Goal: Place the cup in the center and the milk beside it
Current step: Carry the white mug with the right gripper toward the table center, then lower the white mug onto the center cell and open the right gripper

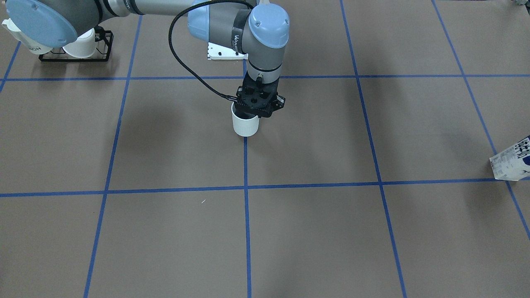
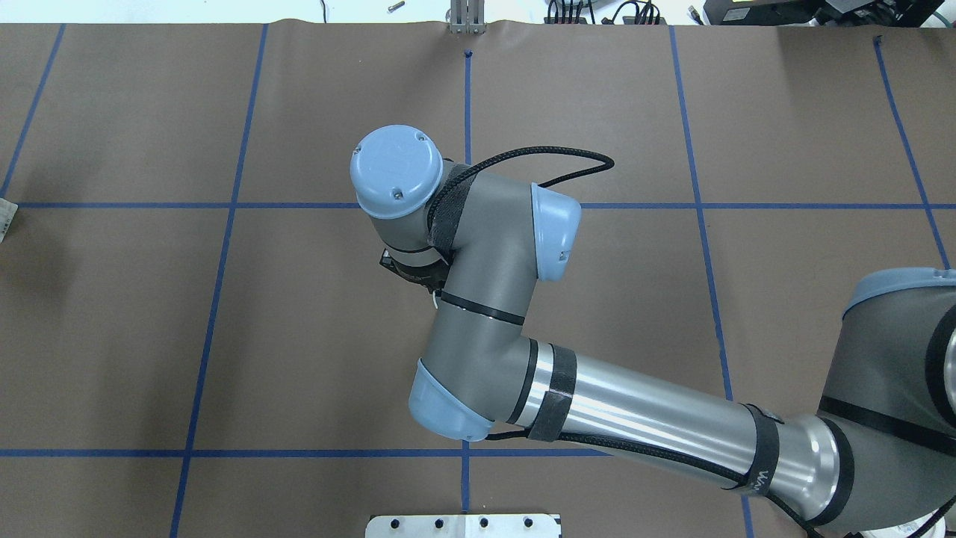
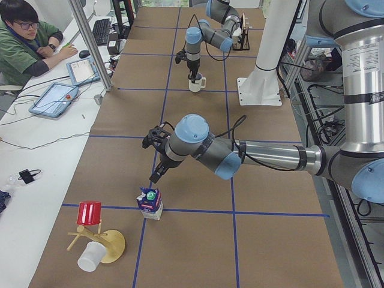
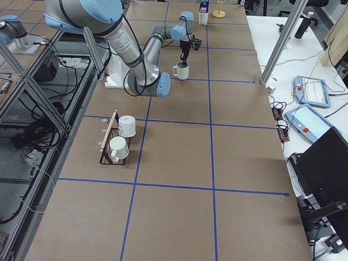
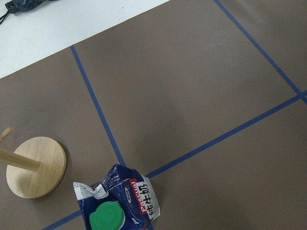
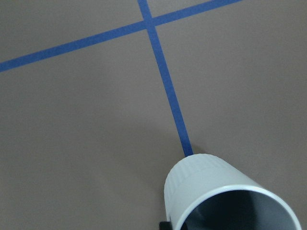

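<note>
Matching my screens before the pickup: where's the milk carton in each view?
Front-facing: milk carton, right edge.
Overhead: carton sliver, left edge.
Left side: carton, bottom centre.
Right side: carton, top centre.
Left wrist: carton, bottom left.
Right wrist: not shown.
Landmark: it stands where two blue tape lines cross.

Long counter (image 1: 165,240) under brown paper w/ blue tape grid (image 1: 246,231). Along one side, a white desk (image 3: 36,180): person in green top (image 3: 24,51) seated there, 2 tablets (image 3: 54,99), keyboard (image 3: 103,30), loose leads. Aluminium post (image 3: 90,42) stands at the counter's edge btwn counter & desk. Opp. side: metal frame struts (image 4: 38,89), cable bundles (image 4: 32,130) over grey floor (image 4: 13,228). Dark screen (image 4: 326,163) at the desk's near end in the right-end view. Light even, shadows soft.
</note>
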Motion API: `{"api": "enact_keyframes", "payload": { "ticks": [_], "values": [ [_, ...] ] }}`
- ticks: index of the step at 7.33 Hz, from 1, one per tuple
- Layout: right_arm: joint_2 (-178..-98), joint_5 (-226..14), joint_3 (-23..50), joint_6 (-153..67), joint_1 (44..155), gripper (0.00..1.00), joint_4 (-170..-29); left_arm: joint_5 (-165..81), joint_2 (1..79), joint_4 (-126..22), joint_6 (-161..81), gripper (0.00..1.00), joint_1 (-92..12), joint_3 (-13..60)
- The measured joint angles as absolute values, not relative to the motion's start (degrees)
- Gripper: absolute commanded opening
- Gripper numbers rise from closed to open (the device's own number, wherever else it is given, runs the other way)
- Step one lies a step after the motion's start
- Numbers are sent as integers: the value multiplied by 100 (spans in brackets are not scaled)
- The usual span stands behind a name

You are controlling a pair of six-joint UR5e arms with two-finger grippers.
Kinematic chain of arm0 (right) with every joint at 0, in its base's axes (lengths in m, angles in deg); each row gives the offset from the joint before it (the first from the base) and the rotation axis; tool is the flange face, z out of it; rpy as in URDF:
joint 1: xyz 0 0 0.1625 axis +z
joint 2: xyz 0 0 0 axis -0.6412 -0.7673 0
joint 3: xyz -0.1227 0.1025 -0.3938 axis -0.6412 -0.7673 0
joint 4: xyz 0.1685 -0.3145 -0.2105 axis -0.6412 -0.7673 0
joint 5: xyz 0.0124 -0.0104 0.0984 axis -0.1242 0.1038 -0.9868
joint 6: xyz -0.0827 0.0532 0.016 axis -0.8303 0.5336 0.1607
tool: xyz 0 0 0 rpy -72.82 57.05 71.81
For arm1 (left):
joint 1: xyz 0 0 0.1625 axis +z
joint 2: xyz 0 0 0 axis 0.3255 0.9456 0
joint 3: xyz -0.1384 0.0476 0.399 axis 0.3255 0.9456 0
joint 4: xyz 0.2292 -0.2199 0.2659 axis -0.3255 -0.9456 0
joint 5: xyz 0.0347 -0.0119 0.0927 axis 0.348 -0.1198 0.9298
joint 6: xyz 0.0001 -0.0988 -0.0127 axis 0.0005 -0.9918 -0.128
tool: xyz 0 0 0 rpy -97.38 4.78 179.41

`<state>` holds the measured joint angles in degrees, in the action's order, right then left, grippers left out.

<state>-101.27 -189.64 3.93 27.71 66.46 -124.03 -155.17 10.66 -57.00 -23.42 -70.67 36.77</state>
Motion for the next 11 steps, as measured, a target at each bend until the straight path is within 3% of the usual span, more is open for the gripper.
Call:
{"api": "enact_keyframes", "payload": {
  "ticks": [2, 5, 8, 11],
  "values": [
    [-10140, -18916, 301, 2697, 6647, 29, -12245, -15517, 1066, -5706, -2342, 100, -7066, 3673],
    [-10154, -18844, 251, 2659, 6659, 100, -12083, -15517, 1066, -5709, -2327, 100, -7065, 3652],
    [-10105, -18888, 577, 2434, 7022, 100, -12110, -15519, 1066, -5703, -2325, 100, -7067, 3629],
    [-10385, -19691, 763, 1003, 8331, 100, -12346, -15702, 993, -5636, -2322, 100, -7081, 3630]
  ]
}}
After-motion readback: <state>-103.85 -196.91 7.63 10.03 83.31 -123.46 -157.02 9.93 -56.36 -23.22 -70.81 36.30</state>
